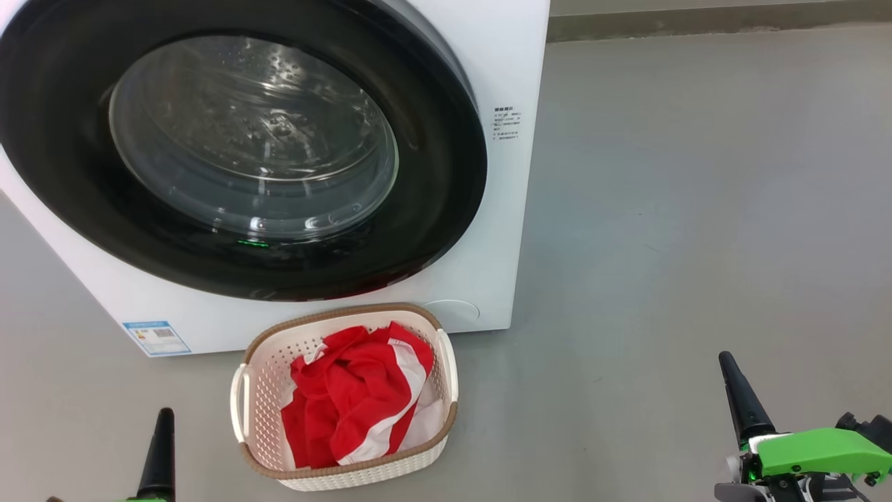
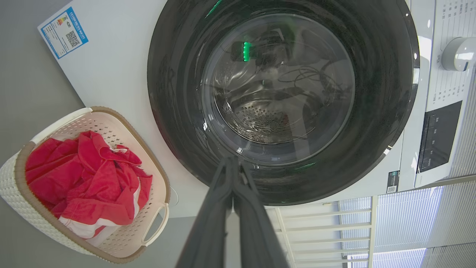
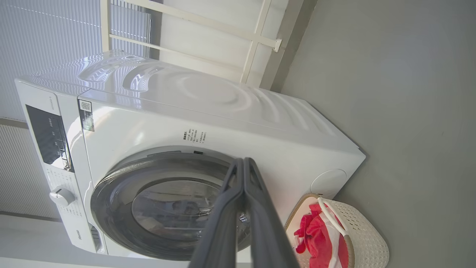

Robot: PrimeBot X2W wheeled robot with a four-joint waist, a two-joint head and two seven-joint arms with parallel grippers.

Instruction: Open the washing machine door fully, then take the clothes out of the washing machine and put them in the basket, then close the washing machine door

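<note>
Where crumpled red clothes (image 1: 355,397) lie, the basket (image 1: 259,404) is perforated (brown-rimmed).

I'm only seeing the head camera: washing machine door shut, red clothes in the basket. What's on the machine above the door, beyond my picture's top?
Observer: A white knob beside a dark display panel.
Operator: What's poking in at my lower left?
Observer: The left gripper, its two fingers pressed together, holding nothing.
</note>
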